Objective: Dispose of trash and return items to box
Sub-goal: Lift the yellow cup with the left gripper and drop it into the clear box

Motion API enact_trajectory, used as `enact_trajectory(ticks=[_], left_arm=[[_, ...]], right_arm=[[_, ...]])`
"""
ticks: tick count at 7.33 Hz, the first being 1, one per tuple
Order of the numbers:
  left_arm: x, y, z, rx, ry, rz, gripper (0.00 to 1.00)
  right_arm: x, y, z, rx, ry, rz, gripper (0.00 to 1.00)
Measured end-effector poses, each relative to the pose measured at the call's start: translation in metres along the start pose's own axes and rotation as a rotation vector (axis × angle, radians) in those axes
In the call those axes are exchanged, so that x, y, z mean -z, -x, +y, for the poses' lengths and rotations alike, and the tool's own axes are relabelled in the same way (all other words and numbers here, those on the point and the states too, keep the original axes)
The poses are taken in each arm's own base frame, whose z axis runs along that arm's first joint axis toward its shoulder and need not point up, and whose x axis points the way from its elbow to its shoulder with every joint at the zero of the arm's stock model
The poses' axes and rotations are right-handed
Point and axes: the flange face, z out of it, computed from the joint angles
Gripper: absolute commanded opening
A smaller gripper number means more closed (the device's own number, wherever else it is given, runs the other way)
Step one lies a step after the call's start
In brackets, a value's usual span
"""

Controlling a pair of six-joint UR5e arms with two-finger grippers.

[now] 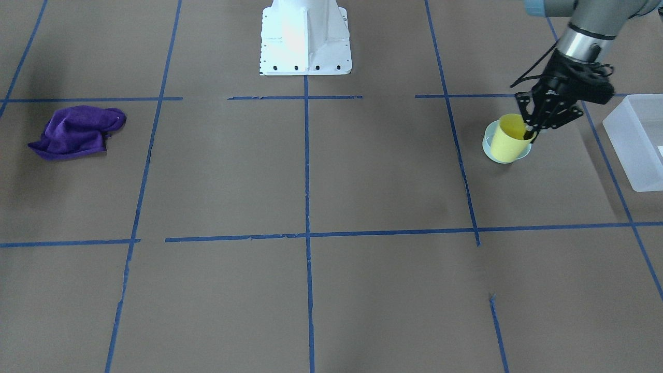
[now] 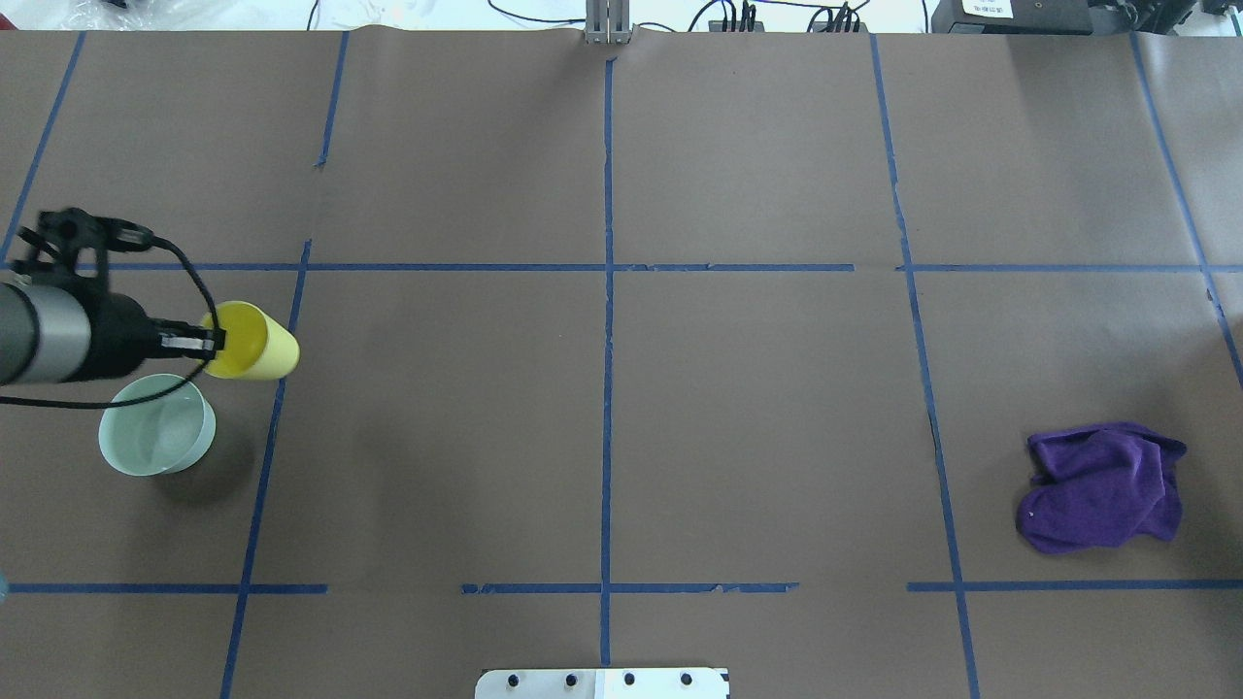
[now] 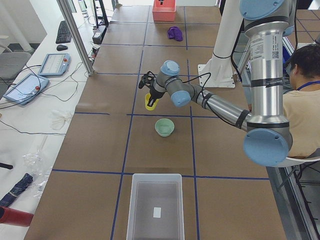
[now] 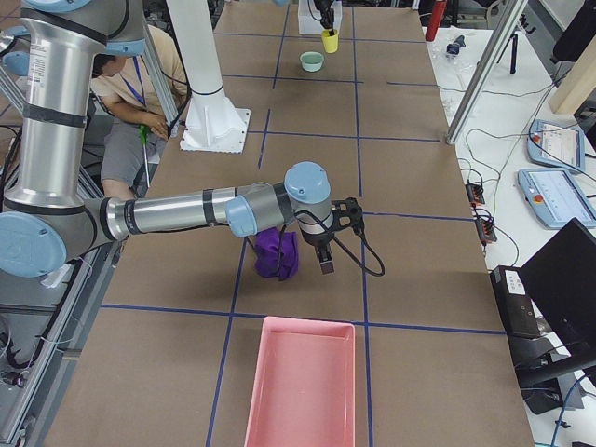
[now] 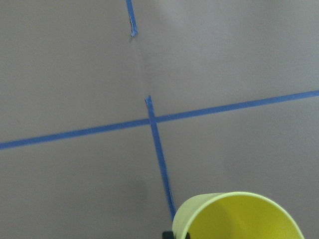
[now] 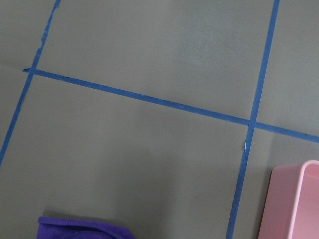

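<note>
My left gripper (image 1: 533, 132) is shut on the rim of the small yellow cup (image 1: 509, 141), one finger inside and one outside. It holds the cup tilted a little above the table. The cup also shows in the overhead view (image 2: 254, 342), the left side view (image 3: 149, 102) and the left wrist view (image 5: 239, 216). The frosted white box (image 1: 636, 140) stands open at the table's end on my left (image 3: 155, 207), apart from the cup. My right gripper (image 4: 323, 264) hovers by a purple cloth (image 4: 277, 256); I cannot tell whether it is open or shut.
A pale green bowl (image 2: 155, 435) stands on the table just beside the held cup. The purple cloth (image 2: 1102, 485) lies crumpled on the right side. A pink tray (image 4: 303, 382) sits at the table's right end. An operator (image 3: 302, 100) sits behind the base.
</note>
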Motion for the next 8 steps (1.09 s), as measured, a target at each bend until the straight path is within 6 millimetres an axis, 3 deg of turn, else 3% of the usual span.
enact_trajectory(ticks=[2,4,5,8], left_arm=[[0.034,0.123,0.031,-0.215,0.04,-0.029,0.0],[0.042,0.237,0.087,-0.341,0.092,-0.066,0.0],[0.042,0.275,0.113,-0.369,0.115,-0.081,0.0],[0.018,0.325,0.172,-0.384,0.132,-0.09,0.0]], right_arm=[[0.004,0.004,-0.003,0.039,-0.04,-0.005,1.0],[0.005,0.005,-0.004,0.048,-0.049,-0.006,1.0],[0.005,0.005,-0.004,0.049,-0.05,-0.006,1.0],[0.005,0.006,-0.004,0.051,-0.05,-0.006,1.0]])
